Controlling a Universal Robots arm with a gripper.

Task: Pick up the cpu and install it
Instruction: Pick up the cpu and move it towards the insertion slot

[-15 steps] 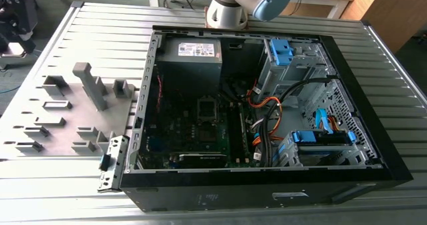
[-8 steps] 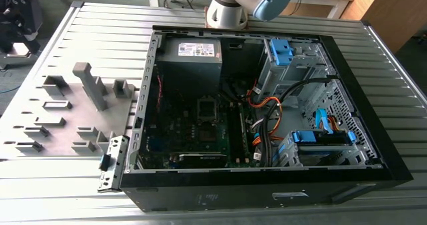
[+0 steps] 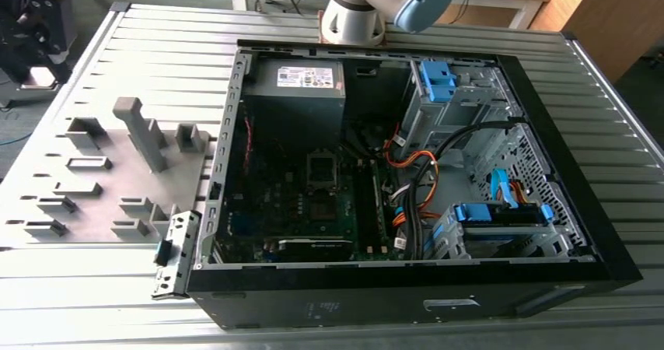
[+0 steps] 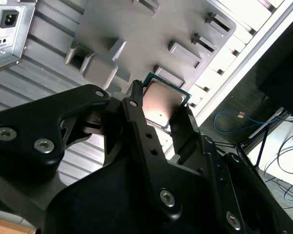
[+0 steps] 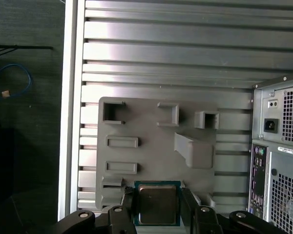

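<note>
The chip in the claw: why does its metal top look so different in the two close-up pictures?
Lighting angle, probably: in the second wrist view the cpu, gripped by the claw, catches a pale pinkish glare; in the first wrist view it looks dull brown-grey, while the ribbed table shines bright.

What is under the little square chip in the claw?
The cpu, clamped in the gripper, hangs over the grey fixture plate. The patch directly beneath is hidden by the chip.
</note>
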